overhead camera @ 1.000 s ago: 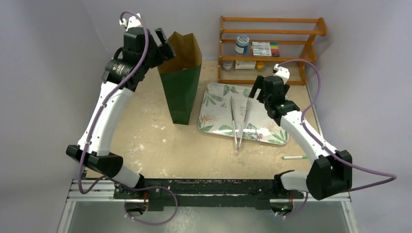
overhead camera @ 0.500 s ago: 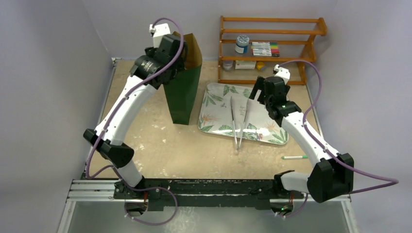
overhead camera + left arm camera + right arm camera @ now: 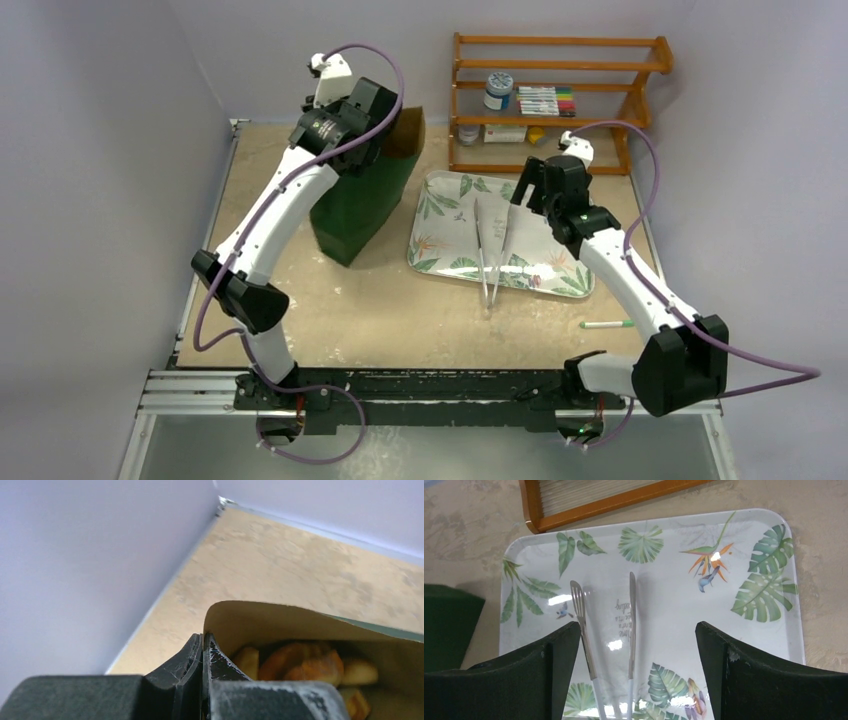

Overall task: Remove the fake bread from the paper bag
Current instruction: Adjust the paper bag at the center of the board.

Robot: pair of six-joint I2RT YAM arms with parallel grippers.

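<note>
Fingers of the left gripper (image 3: 202, 642) are pinched together on the rim of the paper bag (image 3: 360, 205), which leans at upper centre-left of the overhead view, with the arm arched high over it. At least four pieces of fake bread (image 3: 300, 662) lie inside. The right gripper (image 3: 636, 630) hovers, spread wide, above one leaf-patterned tray (image 3: 440, 190) holding one pair of tongs (image 3: 495, 250). The table (image 3: 400, 310) is sandy and the walls are lilac.

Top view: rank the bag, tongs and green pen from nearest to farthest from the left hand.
1. The bag: upper centre-left; the left hand is clamped on its rim.
2. The tongs: mid-table, lying on the tray to the right of the bag.
3. The pen: near right, beyond the tray's near corner.
</note>
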